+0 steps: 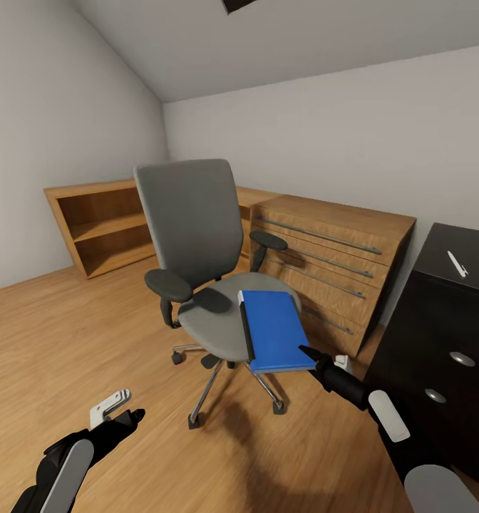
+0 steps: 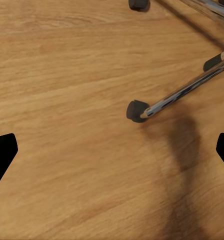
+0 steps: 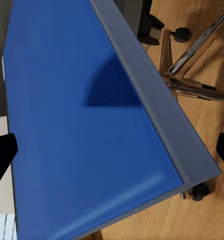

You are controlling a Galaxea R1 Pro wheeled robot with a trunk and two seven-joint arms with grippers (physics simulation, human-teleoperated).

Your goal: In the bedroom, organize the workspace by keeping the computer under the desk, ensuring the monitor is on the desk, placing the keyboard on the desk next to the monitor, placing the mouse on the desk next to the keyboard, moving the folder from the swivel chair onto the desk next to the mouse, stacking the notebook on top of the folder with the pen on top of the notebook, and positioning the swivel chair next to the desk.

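Oak floor; right hand, fingers apart, over the folder; left hand apart.

Swivel chair: matt grey cloth on back and seat; black padded armrests; polished chrome base with black plastic casters. Folder: smooth blue cover with a faint sheen. Floor: grained oak planks, satin. Cabinets: oak, metal bar handles. Desk: glossy black top, silver knobs.

1 swivel chair, 1 folder, 1 pen, 2 oak cabinets
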